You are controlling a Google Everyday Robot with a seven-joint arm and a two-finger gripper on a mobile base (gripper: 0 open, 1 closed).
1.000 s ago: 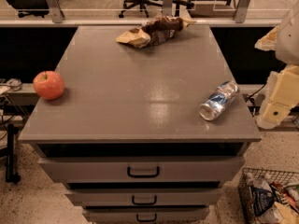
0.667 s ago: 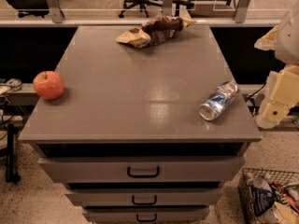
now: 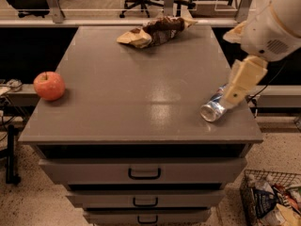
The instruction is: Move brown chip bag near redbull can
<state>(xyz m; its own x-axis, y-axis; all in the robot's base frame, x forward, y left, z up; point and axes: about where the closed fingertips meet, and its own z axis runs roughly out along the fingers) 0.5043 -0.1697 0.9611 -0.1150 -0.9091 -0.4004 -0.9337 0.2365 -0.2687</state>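
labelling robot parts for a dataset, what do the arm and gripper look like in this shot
The arm is a bulky, rounded white shell with a small slotted vent on its side. The gripper, at the right edge of the grey tabletop over the slim blue-and-silver can, is a blocky pale cream piece with flat faces. A thin dark cable seems to hang behind it.

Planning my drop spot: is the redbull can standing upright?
No, the redbull can lies on its side near the cabinet's right edge, with the gripper at its far end.
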